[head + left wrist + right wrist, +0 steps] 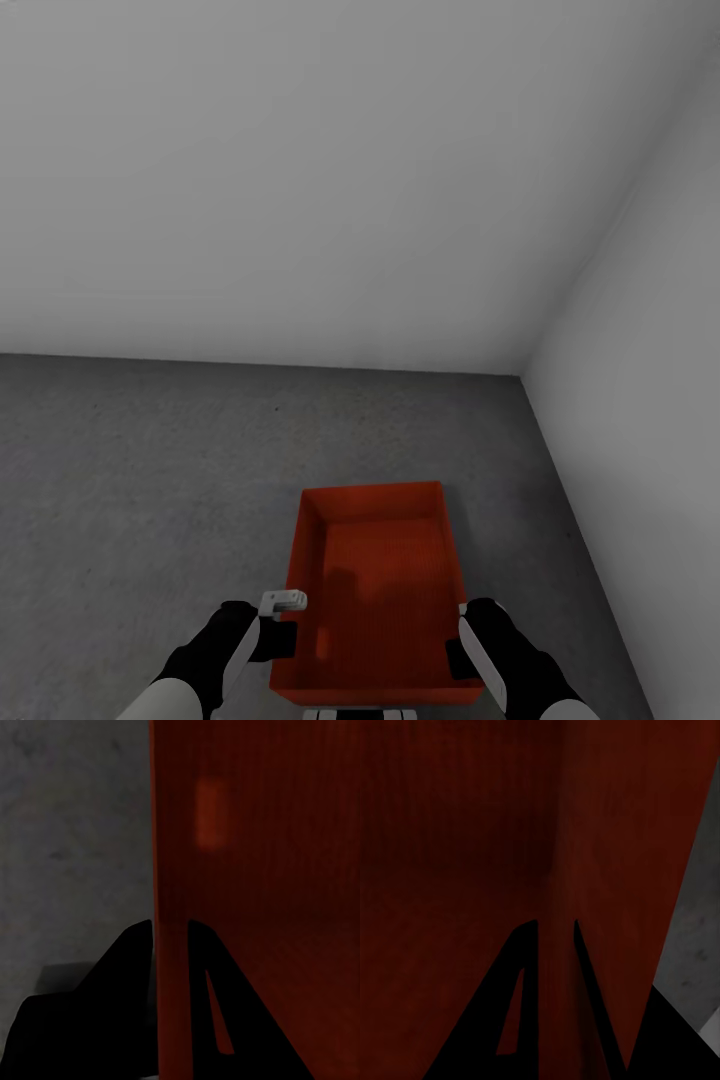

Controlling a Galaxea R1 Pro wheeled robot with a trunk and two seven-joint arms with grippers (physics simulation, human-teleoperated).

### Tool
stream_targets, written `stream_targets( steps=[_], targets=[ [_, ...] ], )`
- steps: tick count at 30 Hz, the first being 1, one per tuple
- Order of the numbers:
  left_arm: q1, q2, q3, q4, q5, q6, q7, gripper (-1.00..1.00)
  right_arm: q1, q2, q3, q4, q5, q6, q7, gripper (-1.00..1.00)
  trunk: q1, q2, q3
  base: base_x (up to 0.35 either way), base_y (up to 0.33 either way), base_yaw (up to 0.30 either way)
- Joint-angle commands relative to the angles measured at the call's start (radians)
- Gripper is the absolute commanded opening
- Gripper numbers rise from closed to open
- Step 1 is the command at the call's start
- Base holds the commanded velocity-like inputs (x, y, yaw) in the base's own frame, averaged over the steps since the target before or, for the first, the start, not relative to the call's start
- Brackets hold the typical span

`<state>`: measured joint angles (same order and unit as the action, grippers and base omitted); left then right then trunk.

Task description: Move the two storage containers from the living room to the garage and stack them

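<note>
A red-orange storage container (385, 590) without a lid sits low in the head view, over the garage's dark grey concrete floor (150, 480). My left gripper (287, 640) is shut on its left long wall, and the left wrist view shows the thin wall (171, 855) pinched between the black fingers (127, 967). My right gripper (460, 650) is shut on the opposite wall, with that wall (556, 855) between its fingers (521, 960) in the right wrist view. Whether the container touches the floor I cannot tell.
A plain pale back wall (300, 200) meets a side wall (650, 350) in a corner ahead to the right. Bare concrete stretches ahead of and left of the container.
</note>
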<state>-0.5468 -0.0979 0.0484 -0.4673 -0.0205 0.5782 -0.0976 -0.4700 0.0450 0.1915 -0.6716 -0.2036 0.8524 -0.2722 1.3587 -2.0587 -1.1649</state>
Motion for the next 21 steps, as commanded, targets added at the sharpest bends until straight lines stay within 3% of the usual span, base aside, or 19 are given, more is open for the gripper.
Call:
stream_targets(
  steps=[1, 21],
  targets=[
    [0.001, -0.002, -0.002, -0.001, 0.011, 0.006, -0.002, -1.0, -0.001, 0.015, 0.002, -0.002, -0.065, -0.009, -0.004, -1.0, 0.0, 0.0, -0.002, 0.0, 0.0, 0.0],
    [0.001, -0.002, -0.002, -0.002, 0.011, 0.006, -0.002, -1.0, -0.001, 0.015, 0.002, -0.002, -0.065, -0.009, -0.004, -1.0, 0.0, 0.0, -0.014, 0.0, 0.0, 0.0]
  ],
)
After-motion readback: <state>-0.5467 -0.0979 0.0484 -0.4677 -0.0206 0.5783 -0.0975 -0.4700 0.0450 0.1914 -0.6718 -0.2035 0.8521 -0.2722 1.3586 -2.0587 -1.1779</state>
